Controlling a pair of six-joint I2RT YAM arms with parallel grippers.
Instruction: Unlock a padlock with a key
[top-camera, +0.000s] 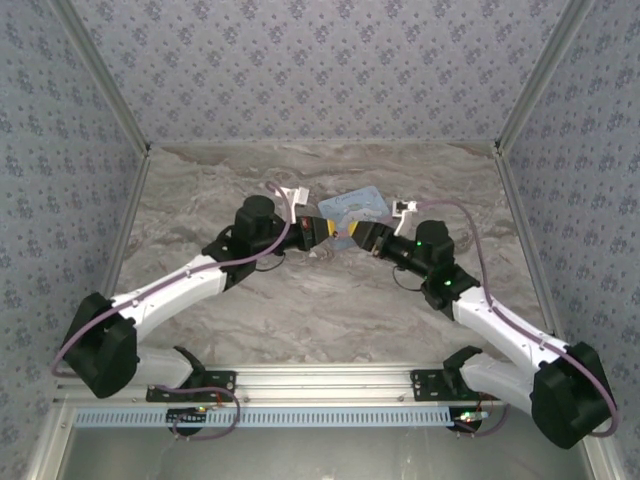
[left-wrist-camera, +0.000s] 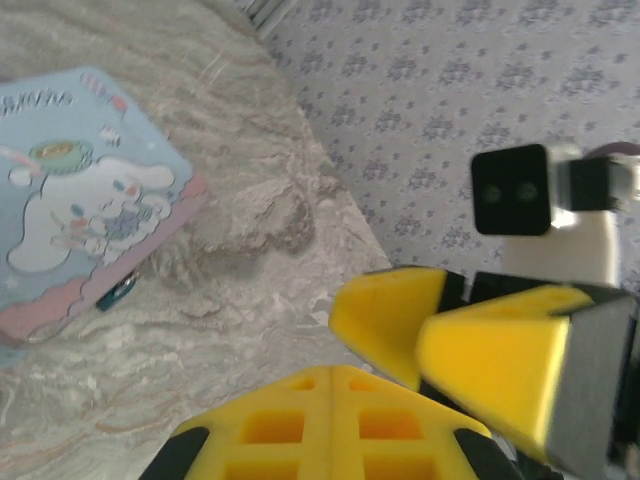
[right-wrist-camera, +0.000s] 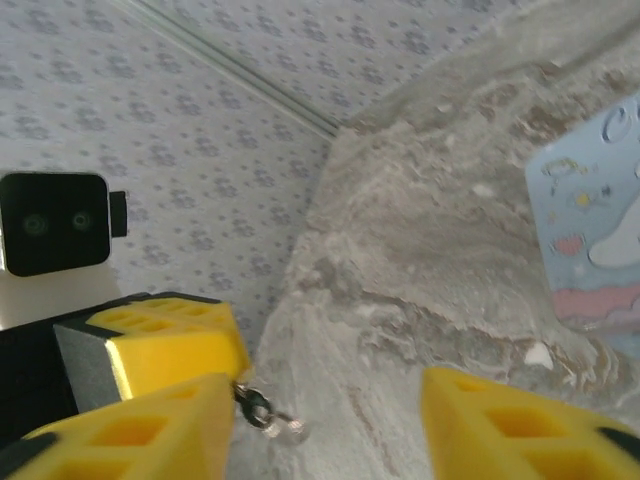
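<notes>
My left gripper is shut, its two yellow fingers pressed flat together. In the right wrist view a tiny dark key with a silvery ring sticks out from the tip of that left gripper's yellow finger, above the table. My right gripper is open just short of it, with nothing between its fingers. A small teal padlock lies on the table against the edge of the tin box. In the top view the left gripper and right gripper are nearly tip to tip mid-table.
A pale blue cartoon-printed tin box lies flat just behind the grippers. The marble table is walled by patterned panels on three sides. Open table lies in front of both arms.
</notes>
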